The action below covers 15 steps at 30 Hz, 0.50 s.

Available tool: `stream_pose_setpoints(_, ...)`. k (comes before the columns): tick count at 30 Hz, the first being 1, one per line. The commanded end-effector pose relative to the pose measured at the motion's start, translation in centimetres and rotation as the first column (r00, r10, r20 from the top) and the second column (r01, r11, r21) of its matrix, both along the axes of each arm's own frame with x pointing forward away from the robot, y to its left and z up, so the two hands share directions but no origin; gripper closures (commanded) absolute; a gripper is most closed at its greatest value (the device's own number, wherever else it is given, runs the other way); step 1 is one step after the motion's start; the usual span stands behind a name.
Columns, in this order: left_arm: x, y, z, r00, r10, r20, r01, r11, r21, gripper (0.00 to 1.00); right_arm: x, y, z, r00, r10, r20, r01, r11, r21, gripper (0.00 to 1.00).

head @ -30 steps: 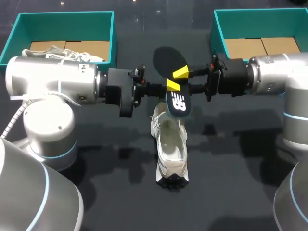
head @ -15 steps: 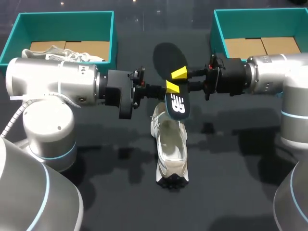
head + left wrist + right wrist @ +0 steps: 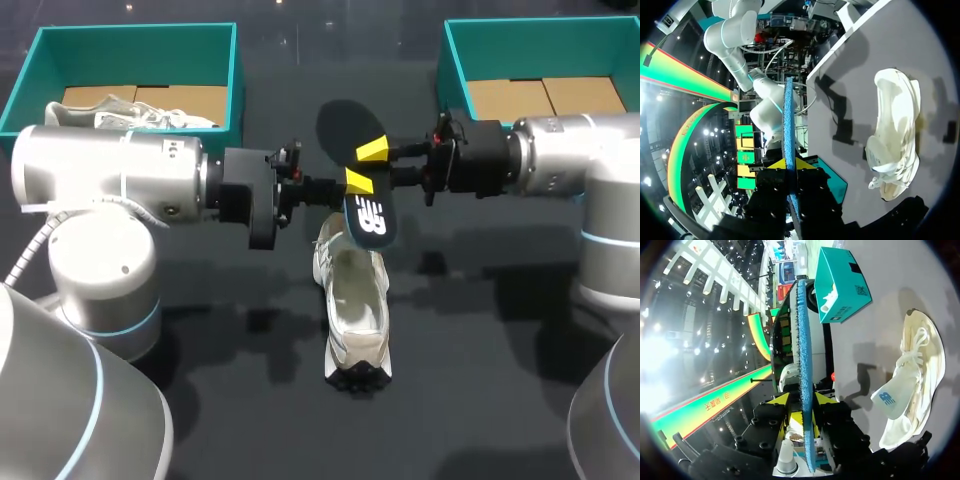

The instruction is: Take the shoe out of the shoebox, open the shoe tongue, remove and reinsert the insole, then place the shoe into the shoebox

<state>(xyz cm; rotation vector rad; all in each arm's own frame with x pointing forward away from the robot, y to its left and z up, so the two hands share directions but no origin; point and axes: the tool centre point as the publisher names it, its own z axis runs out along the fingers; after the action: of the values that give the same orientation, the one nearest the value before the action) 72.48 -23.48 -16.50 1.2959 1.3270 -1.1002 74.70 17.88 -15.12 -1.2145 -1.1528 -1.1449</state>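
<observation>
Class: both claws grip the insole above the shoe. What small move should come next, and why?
Probably lower the insole toward the opening of the shoe. The left claw and right claw are both shut on it, holding it in the air over the shoe on the table, so it is out and not yet reinserted.

Two chunky silver arms with black business ends

The left arm (image 3: 110,175) and right arm (image 3: 575,165) are glossy silver-grey tubes with thin light-blue joint rings. A pale ribbed cable (image 3: 28,250) hangs off the left one. The left gripper (image 3: 790,164) and right gripper (image 3: 802,399) are black and bolt-studded (yellow wedge tips).
</observation>
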Motion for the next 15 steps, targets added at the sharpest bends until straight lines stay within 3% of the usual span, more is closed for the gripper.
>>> stream_pose_setpoints(1, -0.22, -0.17, -0.10, 1.000, 0.007, 0.001, -0.007, 1.000, -0.004, 1.00, -0.15, 0.03, -0.04, 1.000, -0.003, 0.012, 0.003, 1.000, -0.003, 0.72)
stream_pose_setpoints(9, -0.21, -0.18, -0.04, 1.000, 0.014, -0.005, -0.014, 1.000, -0.008, 1.00, -0.14, -0.23, -0.42, 0.999, -0.001, 0.054, 0.002, 1.000, -0.003, 0.74)
stream_pose_setpoints(11, -0.23, -0.19, -0.05, 1.000, 0.015, -0.005, -0.015, 1.000, -0.008, 1.00, -0.14, -0.33, -0.52, 0.998, -0.005, 0.061, 0.005, 1.000, -0.001, 0.78)
stream_pose_setpoints(13, -0.26, -0.20, -0.04, 1.000, 0.014, -0.006, -0.015, 1.000, -0.008, 1.00, -0.12, -0.44, -0.57, 0.998, -0.011, 0.066, 0.011, 1.000, 0.002, 1.00)
stream_pose_setpoints(15, -0.31, -0.23, -0.03, 1.000, 0.014, -0.006, -0.014, 1.000, -0.008, 1.00, -0.11, -0.50, -0.59, 0.998, -0.014, 0.069, 0.014, 1.000, 0.006, 1.00)
